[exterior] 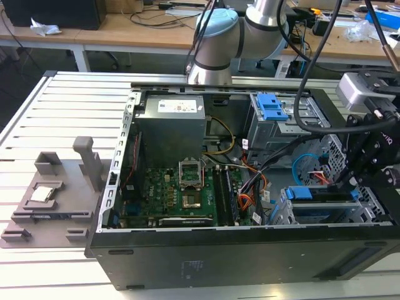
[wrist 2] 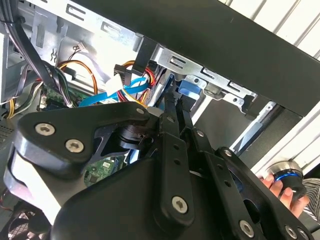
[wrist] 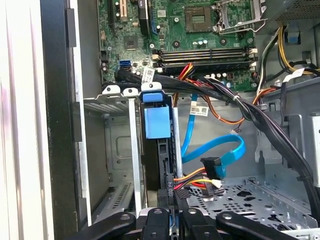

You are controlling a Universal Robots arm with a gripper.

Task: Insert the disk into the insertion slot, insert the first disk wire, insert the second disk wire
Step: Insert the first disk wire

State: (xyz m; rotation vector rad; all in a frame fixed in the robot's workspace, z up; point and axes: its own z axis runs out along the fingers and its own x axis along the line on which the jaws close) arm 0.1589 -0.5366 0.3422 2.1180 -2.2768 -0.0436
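Observation:
The disk [wrist: 157, 121] stands on edge in its blue frame inside the insertion slot [wrist: 117, 150], a low silver cage at the case's front corner [exterior: 282, 211]. In the exterior view its blue frame [exterior: 319, 203] lies along the cage. My gripper [wrist: 174, 197] sits at the disk's near end, fingers close together on a small black plug. The first disk wire [wrist: 195, 177], red beside orange, runs from that plug to a pale plug. The second disk wire [wrist: 220, 152] loops light blue over the perforated floor, its dark plug loose. My gripper [exterior: 342, 181] hangs above the cage.
Thick black cables [wrist: 240, 102] cross above the cage. The taller grey bay with the blue latch [exterior: 272, 106] stands behind it. The motherboard [exterior: 175, 194] and power supply [exterior: 172, 122] take up the case's other half. A hand [wrist 2: 277, 190] shows outside the case wall.

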